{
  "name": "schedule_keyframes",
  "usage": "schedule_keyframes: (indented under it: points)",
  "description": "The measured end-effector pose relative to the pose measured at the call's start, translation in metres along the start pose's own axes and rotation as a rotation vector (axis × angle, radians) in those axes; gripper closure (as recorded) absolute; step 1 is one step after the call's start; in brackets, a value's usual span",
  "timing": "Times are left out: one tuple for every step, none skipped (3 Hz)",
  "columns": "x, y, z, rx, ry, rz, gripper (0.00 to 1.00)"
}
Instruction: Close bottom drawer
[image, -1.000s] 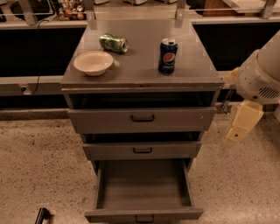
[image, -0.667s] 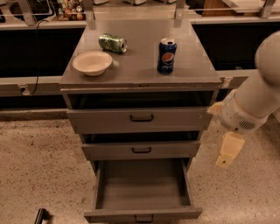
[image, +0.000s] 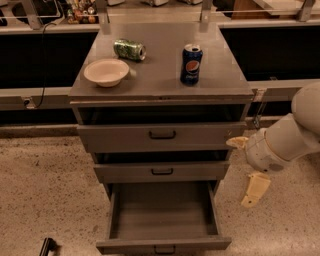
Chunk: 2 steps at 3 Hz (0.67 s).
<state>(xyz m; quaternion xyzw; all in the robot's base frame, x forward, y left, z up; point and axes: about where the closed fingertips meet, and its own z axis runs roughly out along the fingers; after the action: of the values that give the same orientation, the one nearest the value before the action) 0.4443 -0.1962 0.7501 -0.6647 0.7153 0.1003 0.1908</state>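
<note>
The bottom drawer (image: 163, 244) of the grey metal cabinet is pulled far out. Its narrow front with a small dark pull is near the lower edge of the camera view, and its plain grey tray (image: 162, 207) is empty. The middle drawer front (image: 161, 171) and the top drawer front (image: 161, 136) stand slightly out. My gripper (image: 240, 172) is at the right side of the cabinet, level with the middle drawer and above the floor. It is open and empty. One cream finger (image: 237, 142) is by the cabinet's right edge and the other hangs lower. It touches no drawer.
On the cabinet top (image: 160, 82) are a white bowl (image: 106, 71), a green can lying on its side (image: 129, 49) and an upright blue Pepsi can (image: 191, 64). My white arm (image: 295, 132) reaches in from the right. A small dark object (image: 47, 246) lies on the speckled floor at lower left.
My arm has moved left and down, from beside the top drawer to the cabinet's right side near the middle drawer. The drawers have not moved.
</note>
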Motion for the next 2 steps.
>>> schedule_keyframes:
  points:
    - [-0.014, -0.016, 0.046, -0.033, -0.046, 0.032, 0.00]
    - [-0.022, -0.019, 0.142, -0.074, -0.135, 0.075, 0.00]
